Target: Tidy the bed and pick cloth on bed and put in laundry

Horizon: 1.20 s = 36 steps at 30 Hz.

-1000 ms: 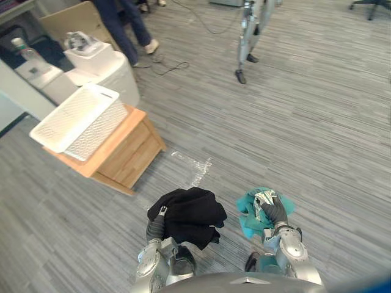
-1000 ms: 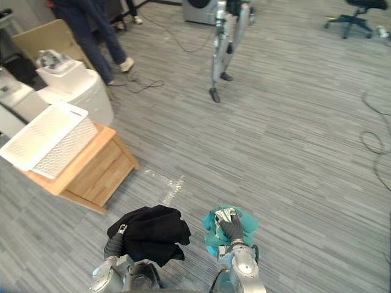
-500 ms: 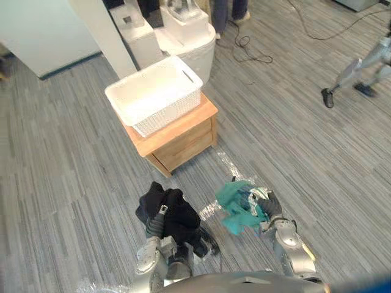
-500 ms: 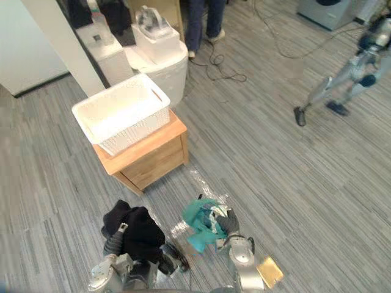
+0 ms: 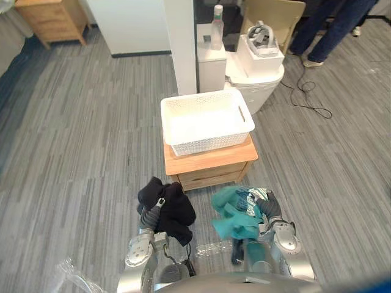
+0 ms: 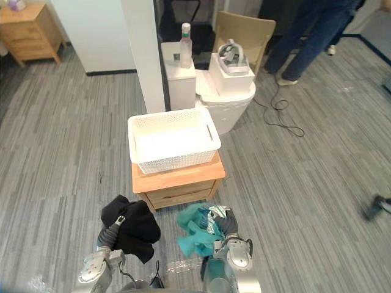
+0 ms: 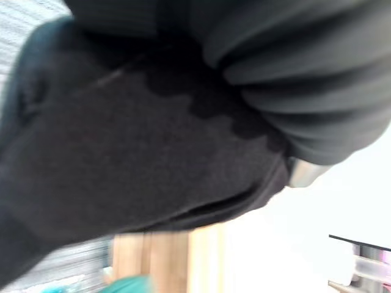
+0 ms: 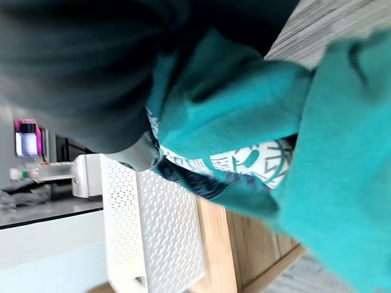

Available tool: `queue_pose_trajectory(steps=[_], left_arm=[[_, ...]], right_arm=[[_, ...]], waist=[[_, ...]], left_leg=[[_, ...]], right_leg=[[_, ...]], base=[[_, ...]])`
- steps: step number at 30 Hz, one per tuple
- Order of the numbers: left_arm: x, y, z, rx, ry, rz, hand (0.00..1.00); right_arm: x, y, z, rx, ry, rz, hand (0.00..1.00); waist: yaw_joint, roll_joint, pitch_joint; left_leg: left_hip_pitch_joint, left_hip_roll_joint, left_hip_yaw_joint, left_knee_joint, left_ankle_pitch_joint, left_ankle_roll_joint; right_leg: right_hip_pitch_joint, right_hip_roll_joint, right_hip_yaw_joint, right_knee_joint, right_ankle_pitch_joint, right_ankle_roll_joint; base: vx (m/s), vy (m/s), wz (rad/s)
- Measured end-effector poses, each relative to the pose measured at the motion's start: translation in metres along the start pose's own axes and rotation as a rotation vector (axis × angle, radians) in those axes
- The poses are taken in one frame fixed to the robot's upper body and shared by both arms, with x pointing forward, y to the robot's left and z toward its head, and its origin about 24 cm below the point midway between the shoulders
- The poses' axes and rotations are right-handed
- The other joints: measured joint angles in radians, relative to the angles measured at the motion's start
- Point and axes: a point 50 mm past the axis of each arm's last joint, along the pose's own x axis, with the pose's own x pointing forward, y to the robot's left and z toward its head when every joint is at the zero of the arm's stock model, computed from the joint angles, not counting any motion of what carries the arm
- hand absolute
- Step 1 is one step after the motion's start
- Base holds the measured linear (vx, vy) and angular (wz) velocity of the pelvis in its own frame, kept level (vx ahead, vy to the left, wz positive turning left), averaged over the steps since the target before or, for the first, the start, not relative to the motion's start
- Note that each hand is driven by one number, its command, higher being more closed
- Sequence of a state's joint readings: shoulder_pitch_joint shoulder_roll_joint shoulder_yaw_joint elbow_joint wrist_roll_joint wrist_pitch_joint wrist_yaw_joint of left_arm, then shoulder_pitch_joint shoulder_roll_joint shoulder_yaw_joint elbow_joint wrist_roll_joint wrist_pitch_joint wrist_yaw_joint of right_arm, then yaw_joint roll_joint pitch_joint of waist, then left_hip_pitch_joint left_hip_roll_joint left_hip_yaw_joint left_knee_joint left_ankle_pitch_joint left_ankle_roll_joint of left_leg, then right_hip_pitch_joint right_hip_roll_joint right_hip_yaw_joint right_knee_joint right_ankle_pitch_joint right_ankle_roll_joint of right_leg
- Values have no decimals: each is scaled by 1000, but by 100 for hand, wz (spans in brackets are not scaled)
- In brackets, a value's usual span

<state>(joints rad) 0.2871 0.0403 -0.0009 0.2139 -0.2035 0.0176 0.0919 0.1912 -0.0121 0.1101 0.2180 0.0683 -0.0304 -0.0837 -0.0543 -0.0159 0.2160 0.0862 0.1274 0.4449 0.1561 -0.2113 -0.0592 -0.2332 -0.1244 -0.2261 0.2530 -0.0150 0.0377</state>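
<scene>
Left eye view: white laundry basket (image 5: 211, 141) ahead, centred between hands. Left hand (image 5: 148, 215) carries black cloth (image 5: 173, 204), right hand (image 5: 271, 209) carries teal cloth (image 5: 232, 213). Both grips holding.

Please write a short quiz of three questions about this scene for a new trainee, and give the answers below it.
1. True or false: the white basket stands on the floor.
2. The cloth at the right hand is: A black, B teal, C red.
3. Fill in: the black cloth is at the ___ hand.
Key: 1 false, it stands on the wooden cabinet; 2 B, the teal cloth; 3 left hand.
</scene>
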Motion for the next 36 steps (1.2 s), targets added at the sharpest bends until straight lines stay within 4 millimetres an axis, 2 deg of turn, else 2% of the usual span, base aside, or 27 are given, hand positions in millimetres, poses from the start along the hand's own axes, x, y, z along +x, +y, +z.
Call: queue_pose_trajectory(steps=[3,6,8,9,11,12,13,14,15,17,18,20,21,22,23,24,26,28,29,32,34,36], left_arm=[[1,-16,-2,-5,2,-40,100],[0,-22,-2,-11,-2,-66,100],[-2,-20,-6,-12,11,-62,100],[-4,-20,-8,-16,20,-59,100],[-9,-20,-16,-46,47,-50,100],[-10,-19,-18,-47,53,-45,100],[-12,-17,-21,-45,64,-42,100],[-13,-17,-21,-45,66,-44,100],[-14,-18,-23,-46,71,-48,100],[-16,-18,-25,-51,78,-55,100],[-16,-19,-24,-55,75,-61,100],[-19,-23,-25,-73,75,-65,100],[-20,-24,-26,-76,75,-70,100],[-25,-23,-27,-84,75,-75,100],[-28,-20,-28,-85,76,-64,100],[-29,-16,-26,-78,70,-58,100],[-33,-3,-18,-48,33,-37,100],[-33,-1,-17,-50,28,-31,100],[-33,-2,-17,-51,26,-39,100],[-31,-7,-16,-45,24,-65,100],[-29,-11,-14,-42,19,-85,100],[-26,-9,-11,-7,11,-98,100]], right_arm=[[-2,-9,1,6,-8,-33,100],[-8,-8,-6,10,12,-29,100],[-9,-4,-8,10,18,-14,100],[-12,-3,-8,3,17,-3,100],[-15,-6,-2,-14,-10,3,100],[-16,-7,-1,-17,-14,3,100],[-15,-8,0,-18,-19,3,100],[-14,-9,1,-21,-24,0,100],[-12,-14,5,-28,-38,-13,100],[-9,-16,11,-26,-58,-21,100],[-9,-14,16,-23,-80,-16,100],[-15,-16,19,-22,-99,-19,100],[-17,-16,20,-22,-105,-21,100],[-21,-16,21,-21,-113,-19,100],[-23,-10,13,-11,-81,-3,100],[-24,-6,14,-5,-84,9,100],[-29,19,15,31,-93,104,100],[-29,28,19,51,-108,134,100],[-27,30,23,50,-129,149,100],[-24,27,26,42,-145,148,100],[-20,23,27,23,-147,143,100],[-13,20,29,7,-151,138,100]], waist=[[-12,33,19],[-9,44,24],[-6,41,26],[-1,46,29],[3,83,42],[1,82,43],[3,68,41],[5,69,39],[4,66,40],[5,55,44],[6,39,52],[4,26,55],[6,33,51],[7,64,32],[12,37,17],[12,20,7],[18,-32,-13],[18,-42,-25],[20,-52,-34],[14,-40,-38],[13,-29,-34],[6,-43,-24]], left_leg=[[57,21,43,-71,59,-21],[99,35,41,-34,60,-29],[47,60,36,134,46,-26],[-5,90,31,282,49,-21],[-88,157,9,504,92,8],[-103,165,10,540,117,12],[-123,171,20,560,99,10],[-121,170,30,531,64,8],[-121,168,44,439,14,9],[-120,168,46,272,3,0],[-123,168,57,179,17,-15],[-135,169,87,80,72,-30],[-135,174,101,49,98,-29],[-136,188,117,7,225,-13],[-125,171,127,34,247,-49],[-127,159,134,38,231,-36],[-131,128,168,73,181,-9],[-117,130,190,96,147,-6],[-102,129,205,97,131,-25],[-100,128,210,91,98,-44],[-94,125,222,69,102,-46],[-41,121,254,39,117,-41]], right_leg=[[48,27,-37,-23,-15,-25],[142,42,-41,-83,-39,-23],[182,32,-38,-120,-56,-19],[209,26,-38,-143,-55,-19],[261,38,-35,-178,-53,-23],[270,35,-33,-187,-50,-27],[278,24,-24,-206,-45,-36],[275,21,-14,-208,-45,-37],[274,12,1,-213,-45,-37],[278,-1,21,-219,-43,-33],[288,-24,24,-219,-47,-21],[321,-59,26,-220,-56,36],[330,-63,25,-220,-60,55],[344,-60,29,-218,-69,95],[350,-90,38,-218,-70,120],[347,-104,24,-216,-63,130],[343,-149,-7,-221,-41,158],[348,-157,-7,-219,-23,174],[347,-159,-6,-218,-18,181],[296,-161,3,-151,-21,176],[211,-172,21,-14,-33,156],[95,-207,27,227,-28,138]], base=[[261,-178,14],[127,-15,13],[48,-1,11],[66,-5,-2],[126,33,-13],[177,51,-9],[149,31,-8],[177,46,-19],[183,71,-26],[189,123,-32],[178,212,-31],[209,288,-20],[242,329,-18],[283,330,-26],[272,311,-23],[241,238,-21],[193,181,-19],[136,134,-29],[114,102,-36],[83,76,-26],[70,84,-21],[95,54,-22]])
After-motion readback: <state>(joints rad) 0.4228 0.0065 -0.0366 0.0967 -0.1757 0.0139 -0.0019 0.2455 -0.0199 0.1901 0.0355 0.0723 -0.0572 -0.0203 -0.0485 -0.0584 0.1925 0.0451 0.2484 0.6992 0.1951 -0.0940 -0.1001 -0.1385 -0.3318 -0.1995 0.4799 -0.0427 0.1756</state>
